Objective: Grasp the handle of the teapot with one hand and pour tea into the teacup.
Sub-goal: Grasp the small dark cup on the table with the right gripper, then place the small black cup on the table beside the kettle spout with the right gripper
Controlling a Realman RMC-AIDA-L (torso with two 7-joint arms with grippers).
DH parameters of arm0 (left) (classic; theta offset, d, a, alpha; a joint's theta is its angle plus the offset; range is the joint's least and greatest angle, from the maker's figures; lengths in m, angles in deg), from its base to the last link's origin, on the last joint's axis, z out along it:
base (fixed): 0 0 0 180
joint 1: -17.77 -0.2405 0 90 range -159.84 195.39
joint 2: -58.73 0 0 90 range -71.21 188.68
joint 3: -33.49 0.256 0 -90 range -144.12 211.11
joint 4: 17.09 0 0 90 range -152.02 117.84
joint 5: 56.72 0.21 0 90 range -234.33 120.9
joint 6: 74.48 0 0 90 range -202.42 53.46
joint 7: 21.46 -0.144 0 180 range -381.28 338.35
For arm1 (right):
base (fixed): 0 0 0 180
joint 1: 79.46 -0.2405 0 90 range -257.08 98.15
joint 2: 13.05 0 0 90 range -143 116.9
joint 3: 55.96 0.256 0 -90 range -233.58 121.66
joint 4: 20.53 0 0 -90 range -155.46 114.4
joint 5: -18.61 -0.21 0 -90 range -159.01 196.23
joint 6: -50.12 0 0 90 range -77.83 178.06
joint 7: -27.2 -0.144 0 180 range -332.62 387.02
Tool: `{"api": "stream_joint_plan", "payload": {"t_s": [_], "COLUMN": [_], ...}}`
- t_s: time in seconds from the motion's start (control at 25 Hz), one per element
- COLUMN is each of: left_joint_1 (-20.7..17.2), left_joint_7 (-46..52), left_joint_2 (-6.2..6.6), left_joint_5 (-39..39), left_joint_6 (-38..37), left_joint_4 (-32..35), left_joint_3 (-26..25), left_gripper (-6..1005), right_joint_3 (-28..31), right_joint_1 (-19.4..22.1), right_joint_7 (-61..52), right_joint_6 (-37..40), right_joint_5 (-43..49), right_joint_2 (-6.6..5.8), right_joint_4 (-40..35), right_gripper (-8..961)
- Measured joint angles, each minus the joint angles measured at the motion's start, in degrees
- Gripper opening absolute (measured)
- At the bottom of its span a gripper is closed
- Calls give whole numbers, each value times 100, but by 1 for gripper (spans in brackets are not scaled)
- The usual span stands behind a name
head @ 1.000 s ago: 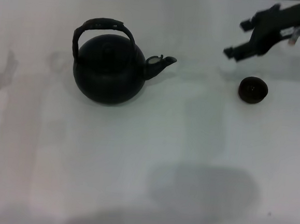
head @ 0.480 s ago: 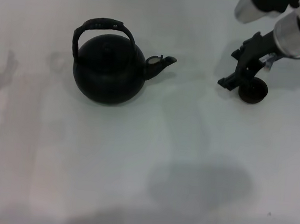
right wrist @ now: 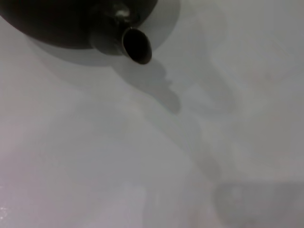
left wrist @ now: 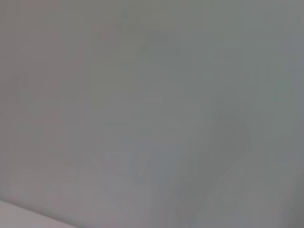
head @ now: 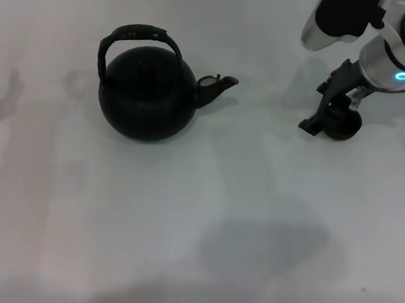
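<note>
Right arm (head: pixel 400 48): glossy white cylindrical segments, black upper link, black band bearing a glowing cyan ring; black angular right gripper (head: pixel 330 109).

- A large round matte-black teapot (head: pixel 147 96) stands on the white tabletop (head: pixel 197 214), left of centre, spout pointing right.
- A small dark handleless teacup (head: pixel 346 126) sits well apart, far right.
- The right claw (head: pixel 330 105) is down at the teacup's left side, partly covering it.
</note>
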Motion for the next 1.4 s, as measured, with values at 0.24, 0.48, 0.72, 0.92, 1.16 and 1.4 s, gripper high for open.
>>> {"api": "stream_joint_plan", "payload": {"t_s": [0.24, 0.48, 0.72, 0.92, 1.16, 1.4], "left_joint_1": [15, 45, 55, 57, 59, 93], "left_joint_7": [0, 0, 0, 0, 0, 0], "left_joint_2": [0, 0, 0, 0, 1, 9], "left_joint_5": [0, 0, -80, -191, -202, -202], "left_joint_6": [29, 53, 63, 67, 74, 78], "left_joint_4": [0, 0, 0, 0, 0, -1], "left_joint_3": [0, 0, 0, 0, 0, 0], "left_gripper": [882, 882, 883, 882, 882, 880], "right_joint_3": [39, 47, 59, 39, -166, -1101], "right_joint_1": [99, 161, 150, 79, -24, -490], "right_joint_7": [-219, -338, -415, -388, -123, -113], "right_joint_6": [-65, -288, -370, -516, -750, -675], "right_joint_5": [206, 390, 538, 537, 29, -457], "right_joint_2": [-27, -27, -26, -17, 28, 54], "right_joint_4": [11, -30, -46, -77, -531, -519], "right_gripper": [837, 837, 838, 808, 747, 732]}}
